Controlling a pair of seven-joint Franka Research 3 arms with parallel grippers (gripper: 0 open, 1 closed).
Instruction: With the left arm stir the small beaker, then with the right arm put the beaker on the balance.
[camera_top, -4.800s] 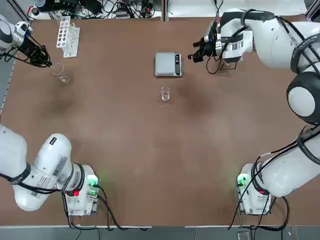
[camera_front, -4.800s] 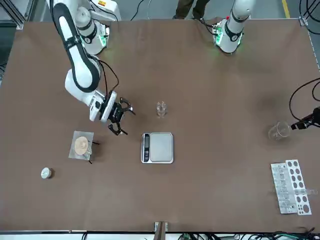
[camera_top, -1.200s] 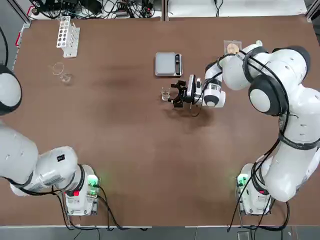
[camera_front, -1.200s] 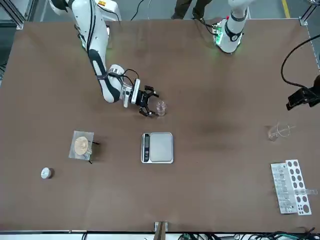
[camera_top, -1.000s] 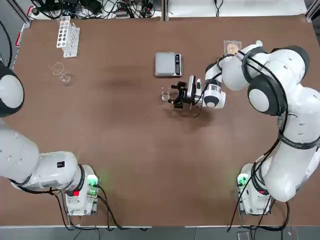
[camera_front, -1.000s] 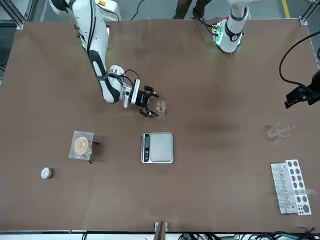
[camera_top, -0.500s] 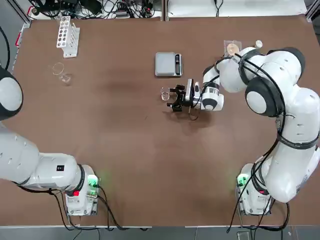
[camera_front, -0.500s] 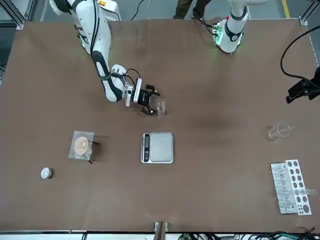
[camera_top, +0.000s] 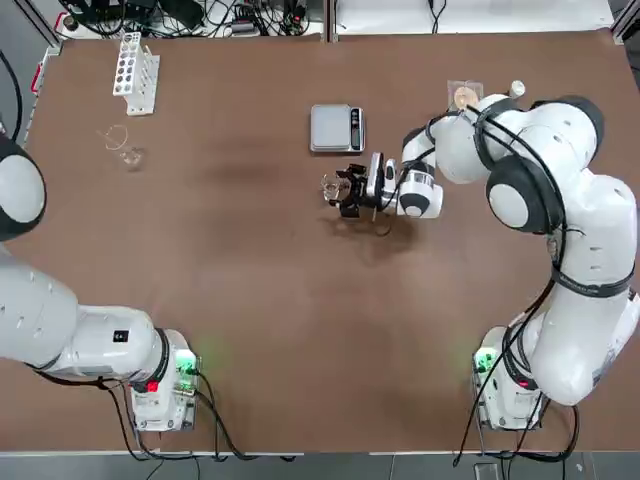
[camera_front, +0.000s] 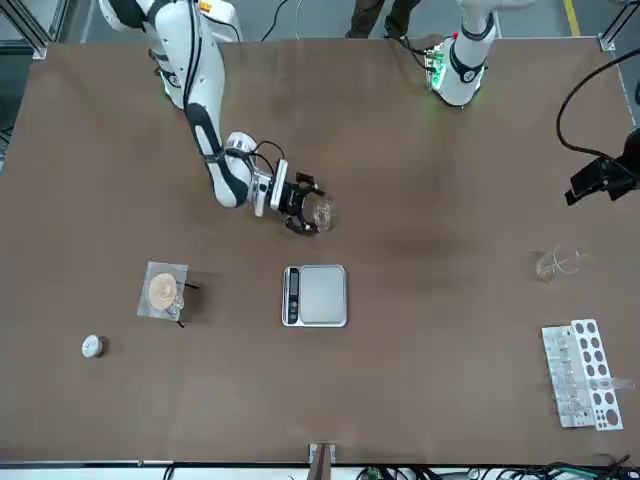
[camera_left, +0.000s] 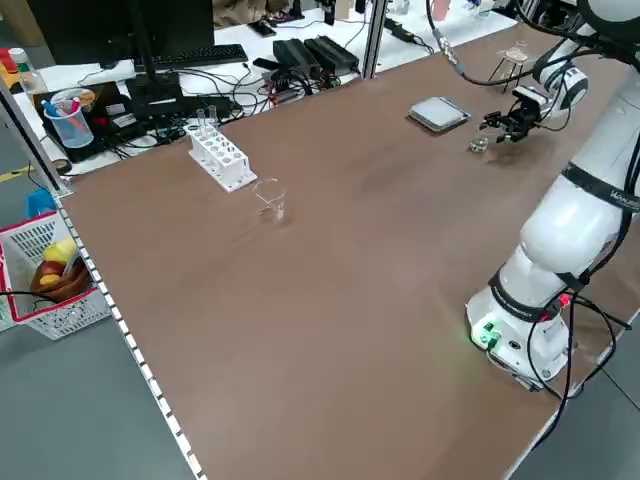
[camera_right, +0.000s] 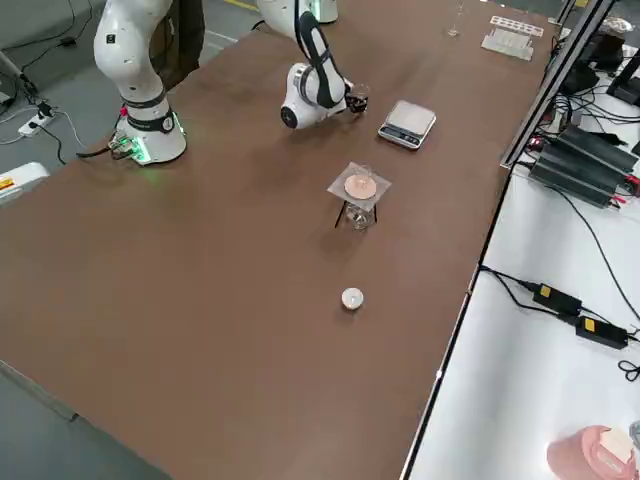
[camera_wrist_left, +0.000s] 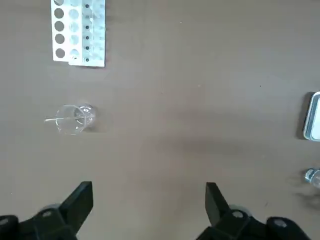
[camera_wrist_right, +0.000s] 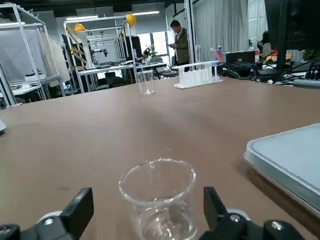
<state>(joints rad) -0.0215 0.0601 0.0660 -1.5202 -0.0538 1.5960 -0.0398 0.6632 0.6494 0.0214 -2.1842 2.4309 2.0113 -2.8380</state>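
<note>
Top view: the right gripper (camera_top: 343, 192) is lying level, its spread fingers reaching toward the beaker (camera_top: 330, 186), which is sitting just off the fingertips; the balance (camera_top: 337, 128) is lying beyond the beaker, off to the gripper's side; whether the fingers are already flanking the glass is hard to make out here. Front view: the left gripper (camera_front: 590, 181) is hanging well apart from everything, so the right arm is plainly the nearer one. Right wrist view: the beaker (camera_wrist_right: 157, 200) is standing upright between the two open fingers (camera_wrist_right: 75, 214), apparently untouched; its base is cut off by the picture's edge; the balance (camera_wrist_right: 292, 160) is showing as a pale slab just beside. Left wrist view: the left fingers (camera_wrist_left: 80, 202) are spread wide over bare table.
</note>
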